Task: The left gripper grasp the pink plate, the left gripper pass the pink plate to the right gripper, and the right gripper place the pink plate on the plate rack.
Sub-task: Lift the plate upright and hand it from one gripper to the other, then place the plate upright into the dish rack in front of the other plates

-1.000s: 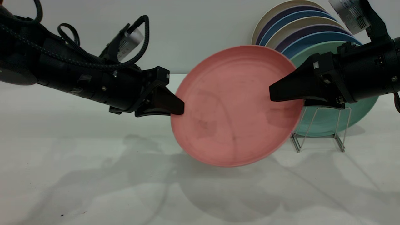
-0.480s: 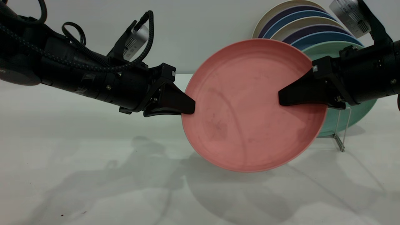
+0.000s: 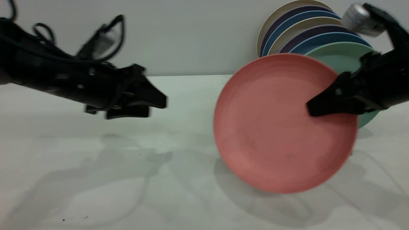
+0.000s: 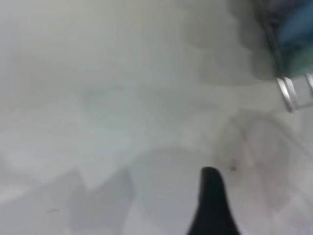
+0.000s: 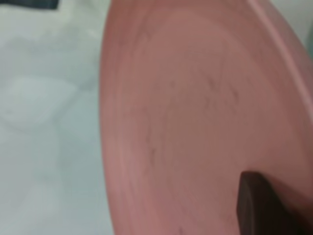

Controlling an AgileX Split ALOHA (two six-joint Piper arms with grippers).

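Note:
The pink plate (image 3: 271, 127) hangs upright and slightly tilted above the table at the right, held at its right rim by my right gripper (image 3: 311, 108), which is shut on it. The plate (image 5: 195, 112) fills the right wrist view, with one dark finger (image 5: 254, 205) lying on its face. Far to the left, my left gripper (image 3: 158, 107) is open and holds nothing, well apart from the plate. One of its fingers (image 4: 212, 205) shows over bare table. The plate hides the plate rack in the exterior view; a silver wire of the rack (image 4: 288, 93) shows in the left wrist view.
Several blue, purple and cream plates (image 3: 300, 28) stand on edge at the back right, with a mint-green plate (image 3: 345, 57) in front of them, just behind the pink one. The white table (image 3: 96, 175) stretches between the two arms.
The left gripper let go of the pink plate and drew back to the left. The right gripper carried the plate right and down, in front of the green plate and the rack.

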